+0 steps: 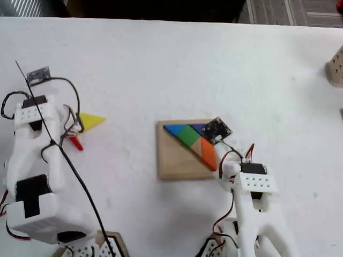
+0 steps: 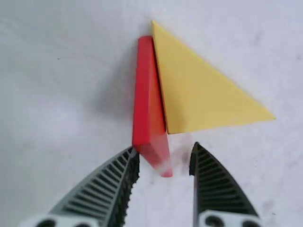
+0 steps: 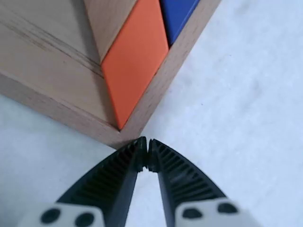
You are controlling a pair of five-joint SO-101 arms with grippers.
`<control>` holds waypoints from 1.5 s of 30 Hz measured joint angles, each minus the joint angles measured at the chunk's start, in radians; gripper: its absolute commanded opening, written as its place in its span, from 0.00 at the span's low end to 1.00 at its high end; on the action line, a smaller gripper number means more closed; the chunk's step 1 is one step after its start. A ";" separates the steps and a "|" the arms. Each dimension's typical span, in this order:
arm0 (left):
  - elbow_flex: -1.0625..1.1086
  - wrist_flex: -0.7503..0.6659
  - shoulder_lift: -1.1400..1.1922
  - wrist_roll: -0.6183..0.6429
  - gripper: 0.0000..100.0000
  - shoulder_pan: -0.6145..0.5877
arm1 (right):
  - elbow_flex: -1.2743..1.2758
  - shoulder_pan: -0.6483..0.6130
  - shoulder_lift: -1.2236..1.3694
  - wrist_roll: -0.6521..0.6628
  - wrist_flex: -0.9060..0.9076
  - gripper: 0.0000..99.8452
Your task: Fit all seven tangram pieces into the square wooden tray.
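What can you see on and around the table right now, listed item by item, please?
Square wooden tray: one, light wood, table centre.
Pieces in the tray: five, light blue triangle, green square, dark blue piece, orange parallelogram, plain wood-coloured triangle, packed into its far right half.
Yellow triangle: one, flat on the table left of the tray.
Red piece: one, apparently on edge, touching the yellow triangle.
Beige perforated object: one, at the table's far right edge.
Left gripper: one, black fingers, open around the red piece's end.
Right gripper: one, black fingers, shut, just off the tray's corner nearest the orange parallelogram.
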 measured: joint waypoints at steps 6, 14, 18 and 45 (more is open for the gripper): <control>0.012 -0.032 0.000 0.002 0.14 -0.002 | 0.000 0.000 0.000 0.000 0.000 0.02; 0.012 -0.034 0.000 0.008 0.02 0.000 | 0.000 0.000 0.000 0.000 0.000 0.02; 0.012 -0.034 0.015 0.008 0.02 0.000 | 0.000 0.000 0.000 0.000 0.000 0.02; -0.138 0.368 -0.304 -0.121 0.02 0.184 | 0.040 0.206 -0.098 -0.035 0.029 0.02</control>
